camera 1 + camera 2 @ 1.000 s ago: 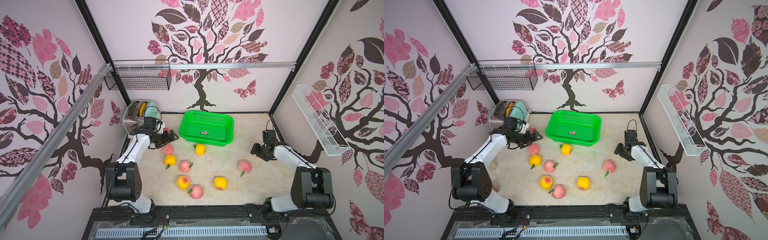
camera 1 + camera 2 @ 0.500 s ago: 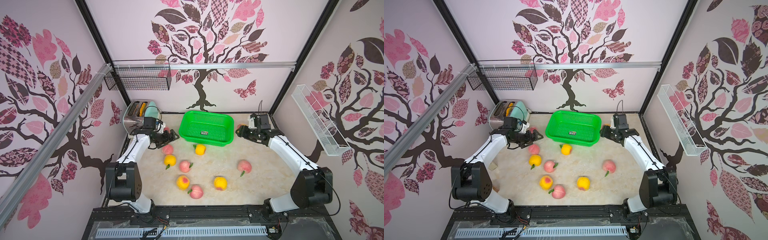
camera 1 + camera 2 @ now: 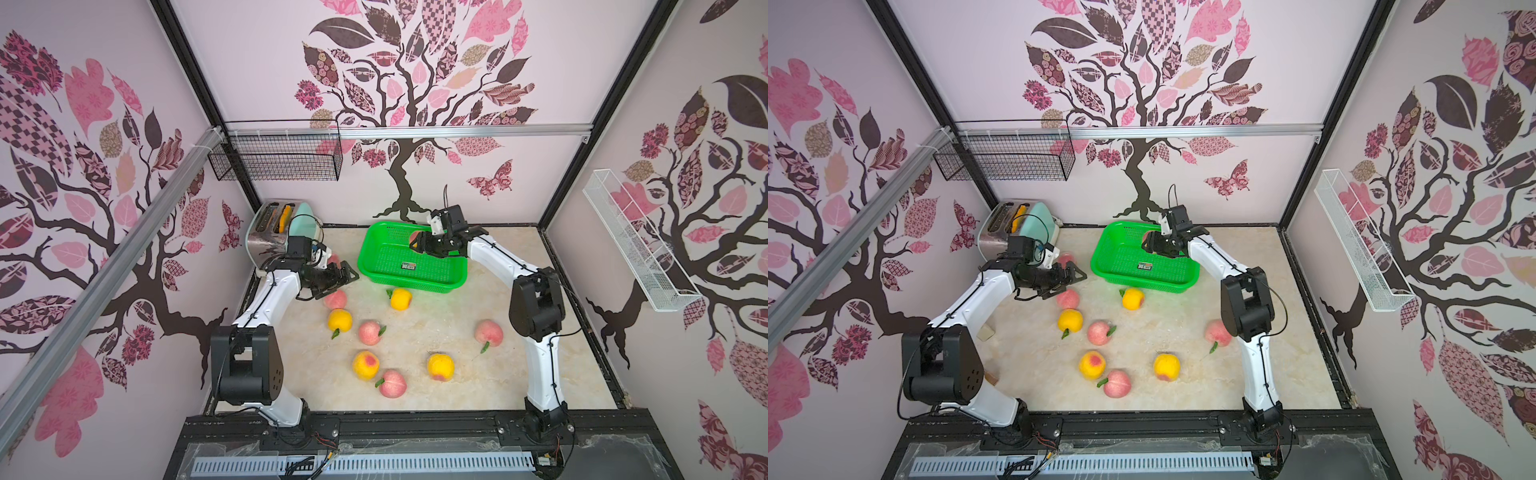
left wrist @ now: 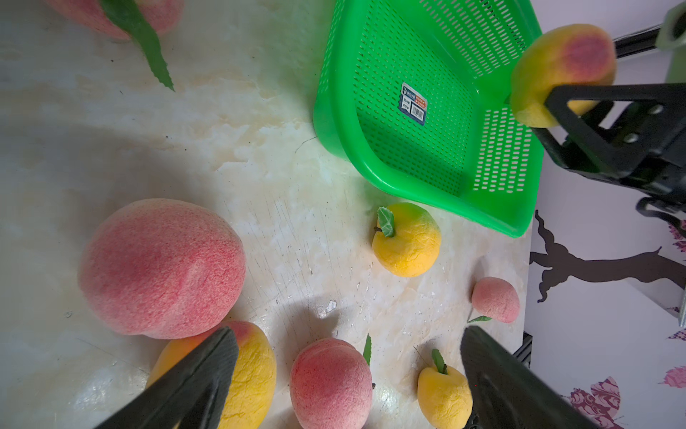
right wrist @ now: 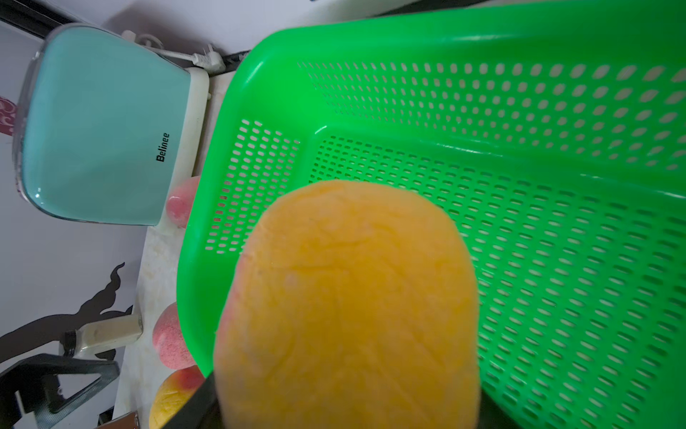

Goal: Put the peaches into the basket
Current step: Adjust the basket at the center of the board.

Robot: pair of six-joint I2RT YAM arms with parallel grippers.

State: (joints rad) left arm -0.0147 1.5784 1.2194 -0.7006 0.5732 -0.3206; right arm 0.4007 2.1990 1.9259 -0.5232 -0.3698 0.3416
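Top view: eight loose peaches were recorded on the table, on the near side of the basket. The left gripper, jaws spread wide and empty, was poised beside the basket's left end. A ninth peach lay just beyond it. Above the basket's interior, the right gripper was clamped on a yellow-orange peach. Nothing had been deposited; all ten were judged left to place.

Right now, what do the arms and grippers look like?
White link shells, black joint housings, thin black cables on the left arm and right arm. Black left gripper and right gripper, triangular open-frame fingers; the left's are ribbed.
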